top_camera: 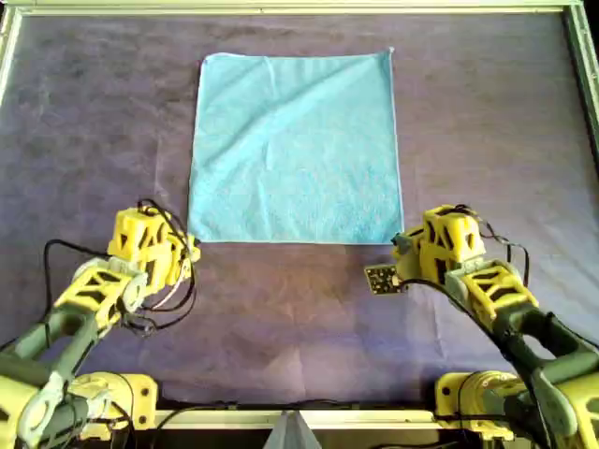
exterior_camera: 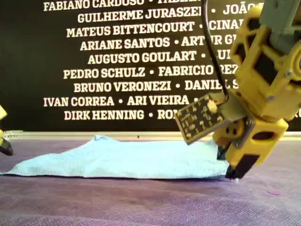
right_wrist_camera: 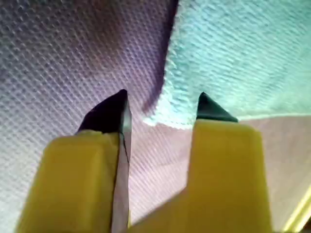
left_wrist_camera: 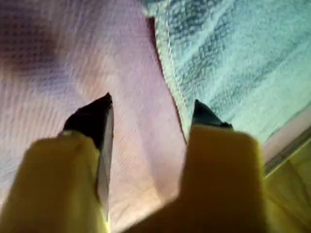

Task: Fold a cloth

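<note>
You are facing a soft, limp cloth (top_camera: pixel 296 148); both hands, left hand (top_camera: pixel 183 251) and right hand (top_camera: pixel 402 245), are hanging released at its overhead-view lower corners—pinch there.

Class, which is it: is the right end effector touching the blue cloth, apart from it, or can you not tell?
Cannot tell. In the right wrist view the right end effector is open, straddling a corner of the cloth, but no view shows contact or a gap plainly.
</note>
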Available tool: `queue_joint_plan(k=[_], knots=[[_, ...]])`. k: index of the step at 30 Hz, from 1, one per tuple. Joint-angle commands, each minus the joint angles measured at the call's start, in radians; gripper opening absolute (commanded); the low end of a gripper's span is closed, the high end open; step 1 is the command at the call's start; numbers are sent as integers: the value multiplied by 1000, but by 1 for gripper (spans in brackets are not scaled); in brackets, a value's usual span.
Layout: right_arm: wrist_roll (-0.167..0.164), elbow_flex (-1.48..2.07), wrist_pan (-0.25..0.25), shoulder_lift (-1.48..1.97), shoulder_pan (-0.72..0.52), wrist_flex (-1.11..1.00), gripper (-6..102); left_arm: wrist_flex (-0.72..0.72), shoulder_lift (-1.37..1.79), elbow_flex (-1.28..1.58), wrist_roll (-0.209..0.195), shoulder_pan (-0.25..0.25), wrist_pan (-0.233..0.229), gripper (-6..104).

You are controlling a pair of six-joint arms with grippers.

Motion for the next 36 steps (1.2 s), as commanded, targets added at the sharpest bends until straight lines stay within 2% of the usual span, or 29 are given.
queue_joint_plan(k=[1,14,22,36], knots=[[5,-78,-5,-31,6,-11,56,-21,-60,-115,-5,-25,-5,59],[5,-206,-5,-176,5,-11,56,-23,-302,-313,6,-23,-5,59],[5,-241,-5,-186,5,-11,56,-23,-313,-351,8,60,-5,59],[-9,-244,11,-198,3,-66,54,-23,-314,-348,8,54,-5,58]])
